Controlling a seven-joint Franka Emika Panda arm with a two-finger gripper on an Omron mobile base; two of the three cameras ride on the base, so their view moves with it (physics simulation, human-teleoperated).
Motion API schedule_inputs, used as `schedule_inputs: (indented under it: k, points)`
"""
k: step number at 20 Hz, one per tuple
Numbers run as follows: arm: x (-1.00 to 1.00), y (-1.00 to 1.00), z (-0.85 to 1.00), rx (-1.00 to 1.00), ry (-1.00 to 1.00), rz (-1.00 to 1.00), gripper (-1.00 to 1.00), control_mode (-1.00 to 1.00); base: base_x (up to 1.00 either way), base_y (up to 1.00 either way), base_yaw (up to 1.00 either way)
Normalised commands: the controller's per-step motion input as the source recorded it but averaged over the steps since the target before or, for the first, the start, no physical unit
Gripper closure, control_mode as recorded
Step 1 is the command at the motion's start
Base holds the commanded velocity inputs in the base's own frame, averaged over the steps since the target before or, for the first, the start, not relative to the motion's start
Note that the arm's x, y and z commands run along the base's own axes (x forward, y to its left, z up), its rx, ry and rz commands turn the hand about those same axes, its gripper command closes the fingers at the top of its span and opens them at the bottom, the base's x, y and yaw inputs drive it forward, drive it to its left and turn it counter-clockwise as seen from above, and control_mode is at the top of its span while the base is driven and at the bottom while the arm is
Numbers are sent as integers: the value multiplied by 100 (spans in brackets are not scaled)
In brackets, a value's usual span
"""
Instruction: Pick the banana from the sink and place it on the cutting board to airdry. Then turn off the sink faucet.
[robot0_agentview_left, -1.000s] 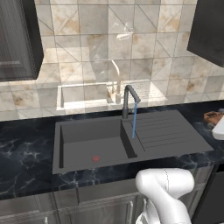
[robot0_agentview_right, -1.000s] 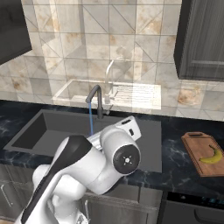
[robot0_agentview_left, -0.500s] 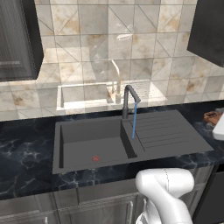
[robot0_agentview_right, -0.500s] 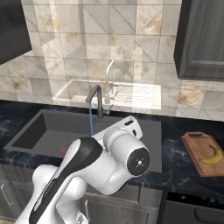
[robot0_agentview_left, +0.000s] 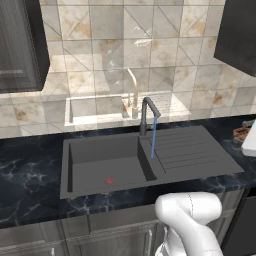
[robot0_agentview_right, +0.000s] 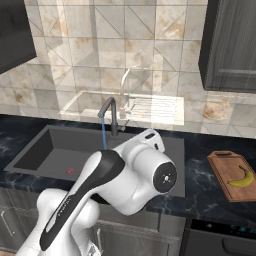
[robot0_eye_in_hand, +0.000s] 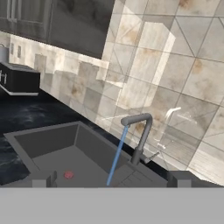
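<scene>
In the left base view, the dark grey rectangular sink (robot0_agentview_left: 105, 162) with its ribbed drainboard sits in the black marbled desk (robot0_agentview_left: 30, 175); the slim dark grey faucet (robot0_agentview_left: 146, 114) stands at the basin's one o'clock corner, a thin blue water stream (robot0_agentview_left: 153, 137) falling from its spout, and a small red drain ring (robot0_agentview_left: 109, 181) lies at the basin floor's six o'clock. In the right base view, the small curved yellow banana (robot0_agentview_right: 241, 178) lies on the flat brown wooden cutting board (robot0_agentview_right: 225, 170), on the desk well apart from the sink at three o'clock. In the hand view, the hand (robot0_eye_in_hand: 112, 178) is empty, its two dark fingertips (robot0_eye_in_hand: 44, 179) spread wide apart, facing the running faucet.
</scene>
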Motion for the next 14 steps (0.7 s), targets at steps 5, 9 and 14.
schedule_inputs:
  k: [5, 9, 14]
  points:
    - [24, 17, -1, -4, 0, -3, -100, -100, 0, 0, 0]
    - [17, 18, -2, -3, 0, -5, -100, -100, 0, 0, 0]
    - [23, 17, -9, -3, 0, -5, -100, -100, 0, 0, 0]
